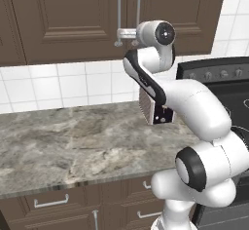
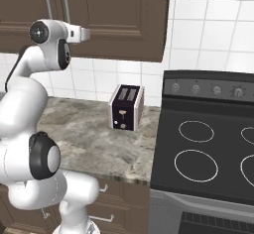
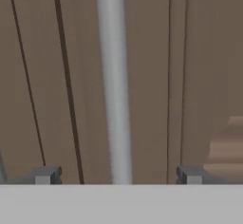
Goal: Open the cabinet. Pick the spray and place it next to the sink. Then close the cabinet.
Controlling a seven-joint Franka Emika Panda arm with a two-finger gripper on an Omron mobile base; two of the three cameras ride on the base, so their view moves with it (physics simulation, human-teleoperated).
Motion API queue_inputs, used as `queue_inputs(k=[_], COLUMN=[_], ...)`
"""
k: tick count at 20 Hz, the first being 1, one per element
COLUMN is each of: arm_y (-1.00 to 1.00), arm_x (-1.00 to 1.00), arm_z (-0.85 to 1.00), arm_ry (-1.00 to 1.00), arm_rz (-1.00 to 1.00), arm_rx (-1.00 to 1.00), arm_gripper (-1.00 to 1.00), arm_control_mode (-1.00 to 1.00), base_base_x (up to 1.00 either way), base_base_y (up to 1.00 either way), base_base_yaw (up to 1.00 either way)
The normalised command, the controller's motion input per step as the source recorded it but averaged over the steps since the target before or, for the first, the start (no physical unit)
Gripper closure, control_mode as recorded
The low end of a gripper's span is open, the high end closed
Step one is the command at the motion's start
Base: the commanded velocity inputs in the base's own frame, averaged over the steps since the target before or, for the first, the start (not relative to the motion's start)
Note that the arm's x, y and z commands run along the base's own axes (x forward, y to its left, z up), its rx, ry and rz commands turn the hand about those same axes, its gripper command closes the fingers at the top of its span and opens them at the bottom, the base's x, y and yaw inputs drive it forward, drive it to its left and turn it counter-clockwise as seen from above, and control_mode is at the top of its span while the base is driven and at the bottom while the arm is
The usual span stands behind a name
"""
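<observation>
While the right base view shows the toaster (image 2: 126,107), the hand view shows the pincer (image 3: 118,174) spread apart astride the cabinet (image 3: 199,76) handle (image 3: 115,85).

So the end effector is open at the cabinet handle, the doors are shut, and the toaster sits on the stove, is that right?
Not quite. In the right base view the toaster sits on the counter, left of the stove. The rest holds: the end effector is open at the handle and the cabinet doors are shut.

even flat light, blurred hand view
</observation>
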Motion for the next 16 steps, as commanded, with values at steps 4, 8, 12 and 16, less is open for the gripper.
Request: queue_inputs(k=[4, 8, 12, 16], arm_y=[0.0, 0.0, 0.0, 0.0], arm_x=[0.38, 0.57, 0.1, 0.0], arm_z=[0.0, 0.0, 0.0, 0.0], arm_ry=[0.0, 0.0, 0.0, 0.0], arm_rz=[-0.04, -0.03, -0.01, 0.0], arm_rx=[-0.03, -0.04, 0.0, 0.0], arm_gripper=[-1.0, -1.0, -1.0, 1.0], arm_control_mode=[-1.0, -1.0, -1.0, -1.0], base_base_x=[0.0, 0.0, 0.0, 0.0], base_base_y=[0.0, 0.0, 0.0, 0.0], base_base_yaw=[0.0, 0.0, 0.0, 0.0])
